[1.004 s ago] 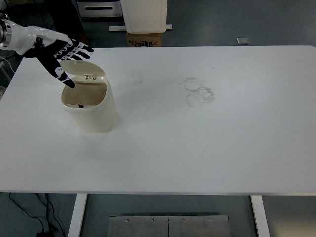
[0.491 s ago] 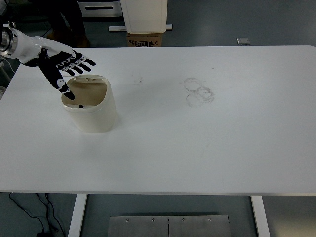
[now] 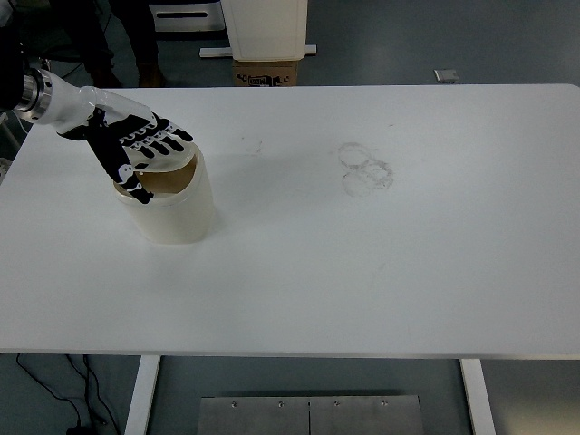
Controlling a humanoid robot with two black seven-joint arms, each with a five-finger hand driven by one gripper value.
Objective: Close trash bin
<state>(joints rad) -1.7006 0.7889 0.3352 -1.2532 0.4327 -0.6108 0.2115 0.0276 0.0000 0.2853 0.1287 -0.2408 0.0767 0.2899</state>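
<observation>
A cream trash bin (image 3: 172, 204) stands on the left part of the white table (image 3: 362, 272). Its lid (image 3: 168, 172) is still tilted up over the opening, with a tan strip of the inside still showing along the front. My left hand (image 3: 140, 149) rests flat on top of the lid, its black fingers spread and holding nothing. The right arm is out of view.
Faint ring marks (image 3: 364, 169) stain the table's middle. Beyond the far edge stand a white cabinet (image 3: 265, 27) and a cardboard box (image 3: 265, 72). A person's legs (image 3: 136, 36) show at the top left.
My left hand has come down and to the right onto the bin. The lid, raised a second ago, has swung partway down under it.
</observation>
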